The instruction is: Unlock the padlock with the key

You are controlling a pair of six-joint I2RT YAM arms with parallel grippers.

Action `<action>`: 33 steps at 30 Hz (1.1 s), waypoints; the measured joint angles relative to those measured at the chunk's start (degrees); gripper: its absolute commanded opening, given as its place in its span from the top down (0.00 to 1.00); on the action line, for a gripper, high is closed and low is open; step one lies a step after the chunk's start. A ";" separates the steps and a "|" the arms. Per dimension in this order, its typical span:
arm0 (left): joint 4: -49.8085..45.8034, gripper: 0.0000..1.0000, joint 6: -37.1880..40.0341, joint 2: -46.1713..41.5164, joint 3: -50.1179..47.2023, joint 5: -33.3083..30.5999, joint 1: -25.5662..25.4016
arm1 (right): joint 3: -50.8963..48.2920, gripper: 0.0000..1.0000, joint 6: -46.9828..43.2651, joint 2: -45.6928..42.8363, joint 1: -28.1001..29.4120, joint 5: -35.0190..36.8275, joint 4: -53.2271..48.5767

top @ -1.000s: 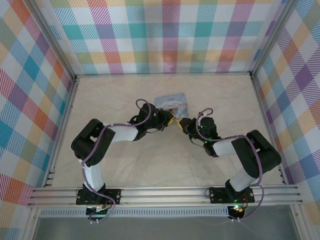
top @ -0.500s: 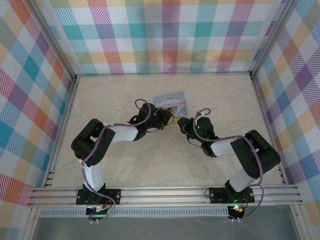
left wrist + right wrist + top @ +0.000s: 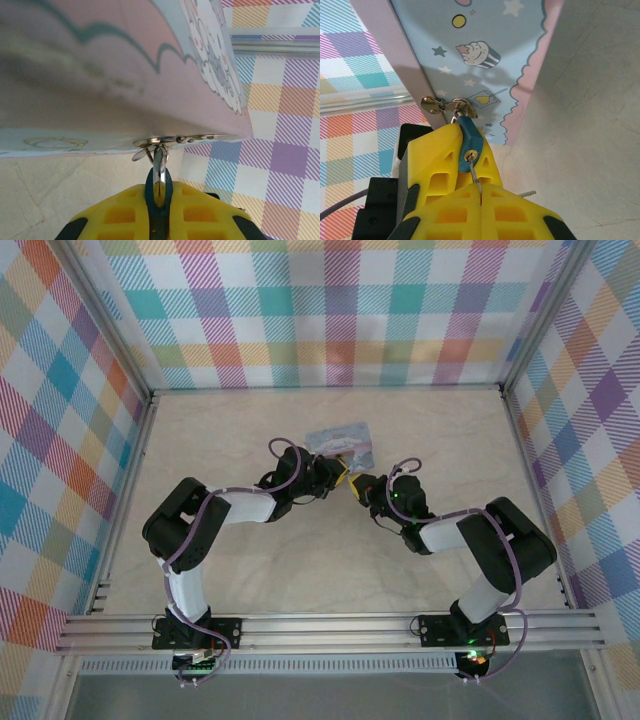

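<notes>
In the top view the two arms meet at the middle of the counter (image 3: pixel 230 430), the left gripper (image 3: pixel 337 478) and the right gripper (image 3: pixel 360 486) tip to tip, just near of the one box (image 3: pixel 343 443). In the left wrist view the one padlock (image 3: pixel 167 182) hangs by its shackle from the metal hasp (image 3: pixel 175 140) on the box edge, and the left gripper is pressed together on the padlock body, so it is held steady. In the right wrist view the right gripper pinches the one key (image 3: pixel 477 181), and the padlock lies straight ahead of it, toward the box, with the keyhole (image 3: pixel 471 157) facing this gripper. The key's long axis runs in line with the padlock body and its tip is at the keyhole; how deep it sits I cannot tell. I judge that the next move depends on this line: the right arm must push or turn the key along this axis while the left one resists.
</notes>
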 measured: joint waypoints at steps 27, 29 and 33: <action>1.84 0.94 -0.35 0.74 -0.55 2.62 -0.35 | -0.07 1.00 7.37 5.14 -6.25 -11.80 7.02; 1.88 0.95 -0.35 0.87 -0.57 2.86 -0.37 | 0.00 1.00 7.52 5.22 -6.58 -12.50 6.80; 2.10 0.98 -0.35 1.31 -0.55 2.93 -0.26 | 2.01 1.00 6.25 5.09 -6.78 -13.94 2.73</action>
